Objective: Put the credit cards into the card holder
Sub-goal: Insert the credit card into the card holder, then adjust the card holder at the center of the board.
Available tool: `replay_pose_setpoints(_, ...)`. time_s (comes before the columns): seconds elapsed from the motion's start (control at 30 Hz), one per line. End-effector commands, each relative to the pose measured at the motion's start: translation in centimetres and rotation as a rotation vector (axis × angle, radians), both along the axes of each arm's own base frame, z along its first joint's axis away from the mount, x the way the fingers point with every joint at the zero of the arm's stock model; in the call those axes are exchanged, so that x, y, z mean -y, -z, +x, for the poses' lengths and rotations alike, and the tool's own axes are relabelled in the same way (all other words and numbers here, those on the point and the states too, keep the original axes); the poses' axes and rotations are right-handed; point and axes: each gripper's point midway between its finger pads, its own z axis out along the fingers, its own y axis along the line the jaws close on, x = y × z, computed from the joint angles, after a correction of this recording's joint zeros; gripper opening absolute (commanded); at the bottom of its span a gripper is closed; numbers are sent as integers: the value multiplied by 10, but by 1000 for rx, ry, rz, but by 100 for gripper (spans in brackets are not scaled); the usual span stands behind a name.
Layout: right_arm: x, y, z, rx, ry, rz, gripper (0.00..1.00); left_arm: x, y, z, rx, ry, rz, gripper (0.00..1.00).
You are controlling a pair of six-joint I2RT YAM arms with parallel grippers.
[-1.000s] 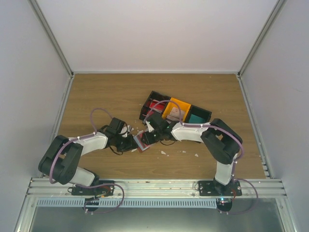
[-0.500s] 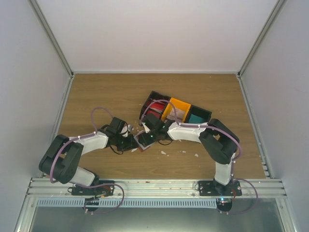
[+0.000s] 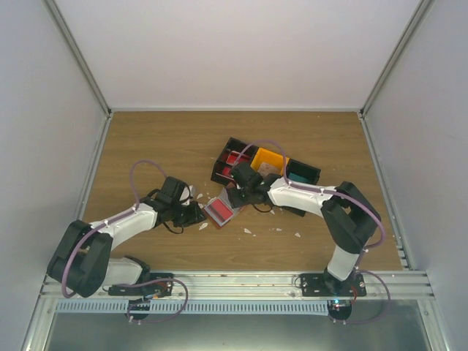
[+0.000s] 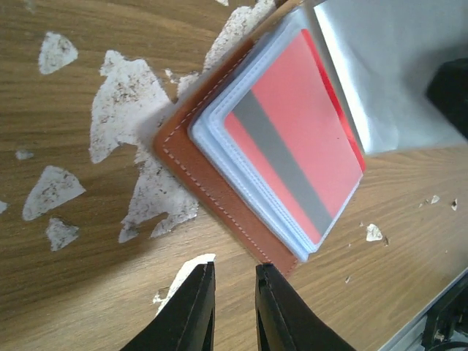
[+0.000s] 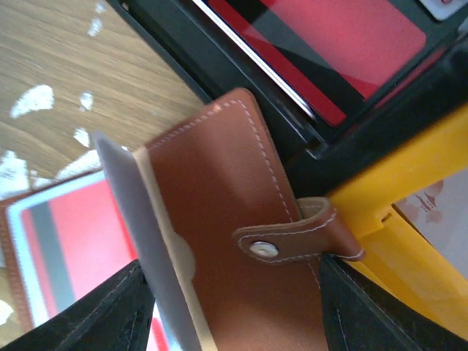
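Note:
The card holder (image 4: pixel 212 190), a brown leather wallet, lies open on the table, with a red credit card (image 4: pixel 292 131) with a grey stripe in its clear pocket. My right gripper (image 5: pixel 230 292) is open around the holder's lifted cover (image 5: pixel 219 190) with the snap tab, holding it up. My left gripper (image 4: pixel 234 267) is slightly open and empty, just short of the holder's near edge. From above, the holder (image 3: pixel 219 210) lies between the left gripper (image 3: pixel 199 216) and the right gripper (image 3: pixel 235 194). More red cards (image 5: pixel 329 44) lie in the bin, and a teal one (image 3: pixel 296 178).
The black-and-orange three-compartment bin (image 3: pixel 269 159) stands just behind the right gripper; its orange wall (image 5: pixel 409 219) is close to the snap tab. Torn white scraps (image 4: pixel 124 95) lie on the wood around the holder, and some more (image 3: pixel 248 231) nearer the front.
My left gripper has let go and risen a little. My right gripper has moved right towards the bin with the cover, so the holder now lies open with the red card showing.

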Motion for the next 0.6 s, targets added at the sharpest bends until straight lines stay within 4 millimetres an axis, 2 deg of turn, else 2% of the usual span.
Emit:
replay_pose_setpoints(0.0, 23, 27, 0, -14, 23, -140, 62, 6, -11, 7, 40, -1, -45, 20)
replay_pose_setpoints(0.07, 23, 33, -1, -27, 17, -154, 58, 8, -11, 8, 39, 3, -54, 20)
replay_pose_setpoints(0.13, 22, 36, -4, -43, 8, -147, 50, 10, -10, 9, 39, 7, -62, 20)
replay_pose_setpoints(0.27, 17, 38, -16, -90, -3, -95, 31, 12, -6, 9, 28, 9, -68, 20)
replay_pose_setpoints(0.4, 14, 47, -38, -176, -6, -37, 11, 10, -2, 7, 17, -4, -66, 20)
replay_pose_setpoints(0.57, 12, 57, -66, -264, 0, -3, 7, 4, 1, 6, 13, -44, -45, 20)
